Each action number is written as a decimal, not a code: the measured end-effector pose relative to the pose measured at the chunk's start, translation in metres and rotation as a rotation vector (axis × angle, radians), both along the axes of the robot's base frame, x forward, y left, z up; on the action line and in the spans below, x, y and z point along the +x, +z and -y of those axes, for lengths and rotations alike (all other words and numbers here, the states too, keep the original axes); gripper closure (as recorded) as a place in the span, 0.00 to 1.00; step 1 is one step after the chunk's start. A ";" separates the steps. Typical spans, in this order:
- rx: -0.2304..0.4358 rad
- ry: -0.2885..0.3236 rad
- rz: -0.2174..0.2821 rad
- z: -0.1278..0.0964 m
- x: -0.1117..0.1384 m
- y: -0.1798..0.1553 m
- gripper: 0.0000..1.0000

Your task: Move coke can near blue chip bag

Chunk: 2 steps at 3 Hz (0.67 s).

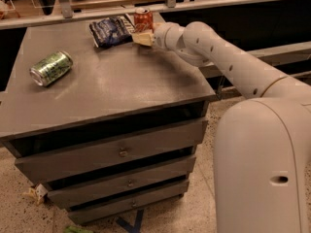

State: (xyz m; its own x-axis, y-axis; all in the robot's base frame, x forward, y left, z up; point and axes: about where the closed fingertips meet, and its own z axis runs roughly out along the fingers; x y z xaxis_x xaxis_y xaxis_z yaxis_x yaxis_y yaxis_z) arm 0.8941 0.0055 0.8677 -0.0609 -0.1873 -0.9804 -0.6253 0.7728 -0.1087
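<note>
The coke can (143, 18) is red with a silver top and stands upright at the far edge of the cabinet top. The blue chip bag (111, 30) lies just left of it, almost touching. My gripper (142, 37) is right at the can's lower front side, reaching in from the right on the white arm (218, 52). The gripper hides the can's base, so I cannot tell whether the can is held or rests on the top.
A green patterned soda can (51, 68) lies on its side at the left of the grey cabinet top (121, 86). A rail and shelf (97, 11) run behind the cabinet. Drawers are below, and the robot's white body (262, 169) is at the right.
</note>
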 end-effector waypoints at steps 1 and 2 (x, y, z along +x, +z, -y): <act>0.002 -0.017 -0.005 -0.001 0.000 -0.007 0.61; 0.004 -0.027 -0.011 -0.002 0.001 -0.010 0.38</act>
State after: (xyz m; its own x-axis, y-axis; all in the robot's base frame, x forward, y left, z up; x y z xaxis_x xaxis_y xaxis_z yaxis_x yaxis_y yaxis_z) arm 0.8947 0.0072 0.8572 -0.0769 -0.1816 -0.9804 -0.6057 0.7895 -0.0987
